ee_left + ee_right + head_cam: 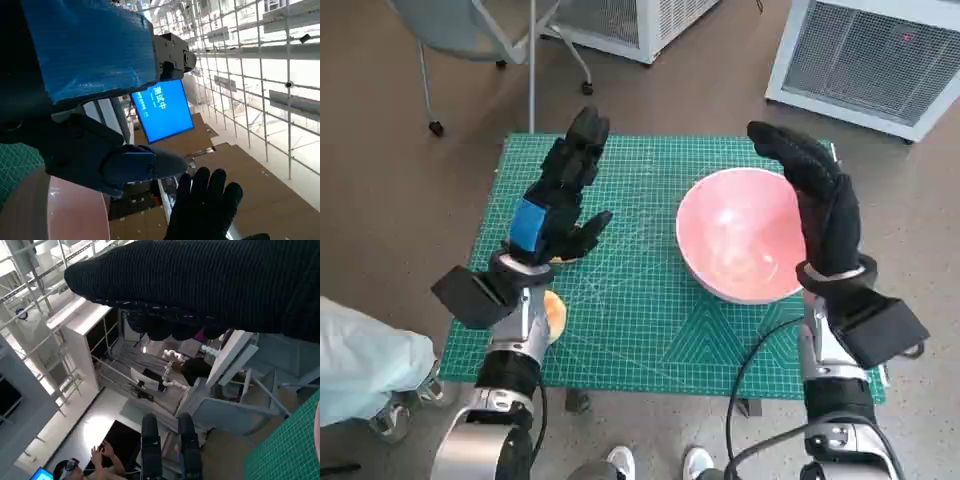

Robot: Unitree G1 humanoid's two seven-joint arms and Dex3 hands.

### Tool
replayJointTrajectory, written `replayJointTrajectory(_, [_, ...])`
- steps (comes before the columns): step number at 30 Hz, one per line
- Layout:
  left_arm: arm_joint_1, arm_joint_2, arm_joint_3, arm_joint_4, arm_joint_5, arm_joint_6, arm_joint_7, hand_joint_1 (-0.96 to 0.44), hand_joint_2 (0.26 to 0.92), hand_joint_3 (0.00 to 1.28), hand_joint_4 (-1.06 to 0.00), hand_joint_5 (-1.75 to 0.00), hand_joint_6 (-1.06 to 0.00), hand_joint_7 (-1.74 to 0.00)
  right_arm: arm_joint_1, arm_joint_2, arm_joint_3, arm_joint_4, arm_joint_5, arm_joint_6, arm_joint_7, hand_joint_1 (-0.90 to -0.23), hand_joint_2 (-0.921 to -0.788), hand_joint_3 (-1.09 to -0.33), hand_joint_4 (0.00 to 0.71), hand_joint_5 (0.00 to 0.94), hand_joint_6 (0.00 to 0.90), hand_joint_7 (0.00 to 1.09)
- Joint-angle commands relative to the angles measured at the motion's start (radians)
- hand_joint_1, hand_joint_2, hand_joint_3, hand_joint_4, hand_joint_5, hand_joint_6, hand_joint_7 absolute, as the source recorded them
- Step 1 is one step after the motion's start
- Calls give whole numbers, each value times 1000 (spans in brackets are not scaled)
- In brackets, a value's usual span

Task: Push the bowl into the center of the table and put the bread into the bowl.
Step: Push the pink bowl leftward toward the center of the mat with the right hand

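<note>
1. You had the pink bowl (742,245) sitting right of the middle of the green cutting mat (640,310); the right hand (825,210) was well above it, not touching it; it was not yet centred.
2. Your right hand hovered well above the table and the bowl, fingers straight and close together, holding nothing; that flat posture suited a push.
3. Your left hand (560,200) hovered over the mat's left half, fingers extended and slightly apart, holding nothing.
4. The bread (553,312) lay at the mat's near left edge, largely hidden beneath the left forearm; only a tan sliver showed.
5. To push well, you should have set the palm low on the bowl's wall; a high contact would likely have tipped the rim; you should have driven leftward slowly, stopping at the mat's middle.
6. You should have kept the left hand clear of the bowl's path.
</note>
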Motion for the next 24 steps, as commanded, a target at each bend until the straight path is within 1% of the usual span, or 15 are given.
replayJointTrajectory(1, [-21,-6,-3,5,5,9,4,-684,921,380,-55,-7,-160,-12,23,-4,-1,4,-2,7,-2,-696,-921,-784,102,1,-1,382])
replayJointTrajectory(11, [-20,-6,-8,-2,6,12,4,-689,921,381,-59,-6,-166,-13,31,-7,-3,-6,-1,11,-2,-699,-921,-784,102,0,-1,382])
replayJointTrajectory(24, [-16,-9,-12,-15,1,18,-5,-674,921,385,-63,-6,-166,-12,39,-3,-2,-18,-3,12,-8,-688,-921,-784,103,0,-1,383])
